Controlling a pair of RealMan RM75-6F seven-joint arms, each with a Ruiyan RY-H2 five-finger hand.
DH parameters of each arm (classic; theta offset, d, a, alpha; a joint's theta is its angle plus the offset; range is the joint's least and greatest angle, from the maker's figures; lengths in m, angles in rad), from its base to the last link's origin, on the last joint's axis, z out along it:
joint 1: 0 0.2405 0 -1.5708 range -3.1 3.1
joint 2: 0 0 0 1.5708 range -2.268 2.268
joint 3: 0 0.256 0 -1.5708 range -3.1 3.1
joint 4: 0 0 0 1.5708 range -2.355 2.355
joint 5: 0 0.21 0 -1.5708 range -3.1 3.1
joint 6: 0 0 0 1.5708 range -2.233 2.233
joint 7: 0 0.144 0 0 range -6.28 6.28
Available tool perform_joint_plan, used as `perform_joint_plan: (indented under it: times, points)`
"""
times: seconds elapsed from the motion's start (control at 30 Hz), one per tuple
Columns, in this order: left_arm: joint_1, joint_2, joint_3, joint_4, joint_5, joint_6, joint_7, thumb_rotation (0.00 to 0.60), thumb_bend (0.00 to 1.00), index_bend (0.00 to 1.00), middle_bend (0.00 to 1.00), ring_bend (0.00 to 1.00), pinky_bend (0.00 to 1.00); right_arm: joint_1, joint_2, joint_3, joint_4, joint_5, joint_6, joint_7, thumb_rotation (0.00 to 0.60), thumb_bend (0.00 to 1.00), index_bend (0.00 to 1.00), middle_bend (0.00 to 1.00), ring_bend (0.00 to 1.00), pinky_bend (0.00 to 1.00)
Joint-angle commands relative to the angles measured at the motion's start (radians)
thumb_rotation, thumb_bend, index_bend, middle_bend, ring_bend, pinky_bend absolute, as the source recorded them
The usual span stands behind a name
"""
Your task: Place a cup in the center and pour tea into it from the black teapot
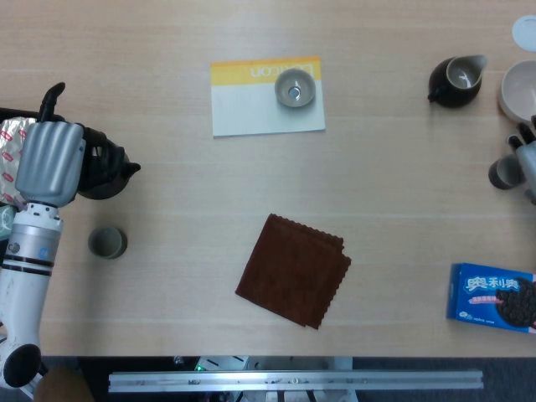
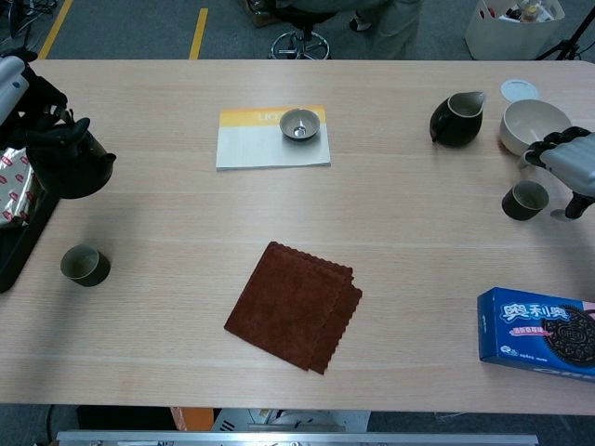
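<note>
Item: my left hand (image 1: 50, 161), wrapped on the black teapot (image 2: 63, 158), which sits just under its palm at the table's far left edge; whether the pot is lifted I cannot tell. Item: a dark cup (image 1: 107, 243), just below that hand, untouched. Item: my right hand (image 2: 569, 163), fingers curled and apart, holding nothing, down at table level just beside a second dark cup (image 2: 524, 200). Item: brown cloth (image 1: 293, 270), well apart from both hands, between them. Step in hand, as I judge it: reaching for the cup. Next move calls for closing my right hand round it, then carrying it toward centre before tilting the pot.
</note>
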Motion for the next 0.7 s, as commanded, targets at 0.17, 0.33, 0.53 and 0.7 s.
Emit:
perform_joint_plan:
  times: [0.17,0.33,0.53,0.7]
  points:
    - [0.001,0.001,0.0,0.003,0.001,-0.002,-0.006,0.52,0.38,0.92,1.0,0.85,0.09,0.023,-0.04,-0.006,0.029,0.038,-0.003,-0.038,0.6,0.19,0.26,0.14,0.01,0.02]
    - [0.002,0.0,0.001,0.007,0.001,-0.004,-0.013,0.517,0.38,0.92,1.0,0.85,0.09,0.033,-0.059,-0.013,0.041,0.056,0.0,-0.057,0.6,0.2,0.28,0.15,0.01,0.03]
    - [0.004,-0.002,0.001,0.012,0.003,-0.004,-0.022,0.519,0.38,0.92,1.0,0.85,0.09,0.041,-0.069,-0.018,0.04,0.07,0.011,-0.07,0.6,0.21,0.34,0.16,0.01,0.03]
    - [0.006,-0.002,0.002,0.016,0.004,-0.004,-0.028,0.523,0.38,0.92,1.0,0.85,0.09,0.045,-0.072,-0.019,0.031,0.074,0.023,-0.073,0.6,0.23,0.4,0.17,0.02,0.04]
